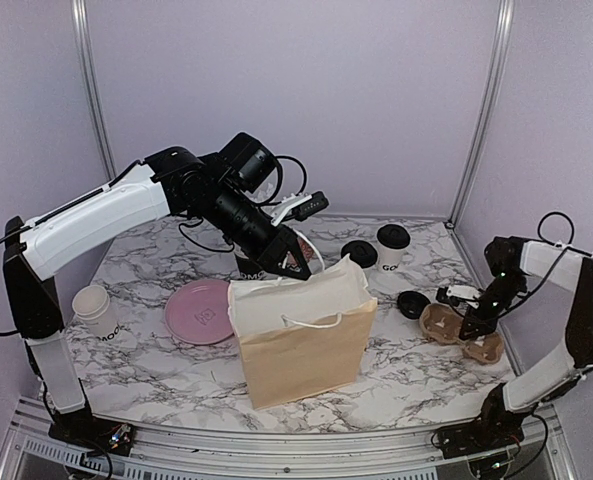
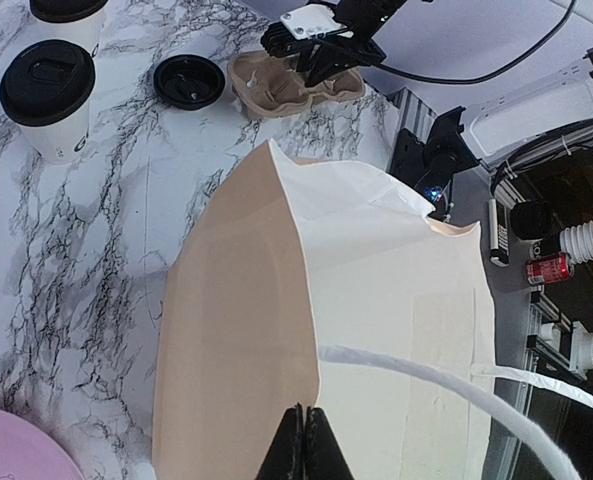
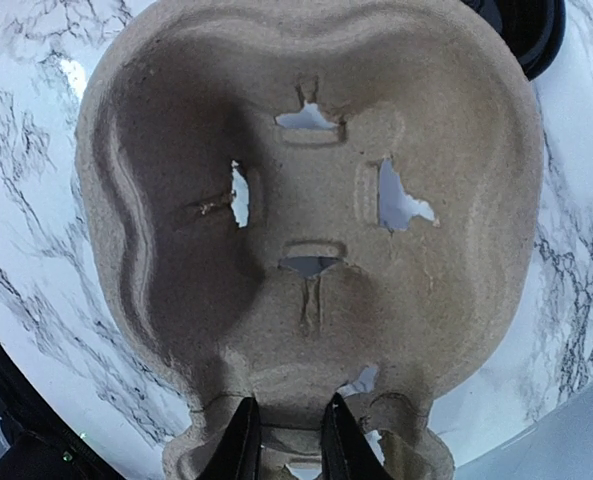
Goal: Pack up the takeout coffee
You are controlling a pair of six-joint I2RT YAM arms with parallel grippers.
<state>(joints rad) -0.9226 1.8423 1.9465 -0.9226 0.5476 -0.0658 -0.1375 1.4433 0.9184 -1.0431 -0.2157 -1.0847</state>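
The takeout coffee [image 1: 392,247], a white cup with a black lid, stands at the back right of the table. A second black-lidded cup [image 1: 359,253] is just left of it. The left wrist view shows both lidded cups at its upper left, one here [image 2: 51,98] and the other at the top edge [image 2: 68,10]. My left gripper [image 1: 301,267] [image 2: 305,412] is shut on the top rim of the upright brown paper bag [image 1: 301,338] [image 2: 236,330]. My right gripper [image 1: 473,318] [image 3: 286,408] is closing on the middle ridge of the cardboard cup carrier [image 1: 461,333] [image 3: 306,180] [image 2: 276,88].
A loose black lid [image 1: 412,304] [image 2: 188,82] lies left of the carrier. A pink plate [image 1: 200,311] sits left of the bag. A stack of lidless white cups [image 1: 96,311] stands at the far left. The bag's white handle [image 2: 456,385] hangs across its open mouth.
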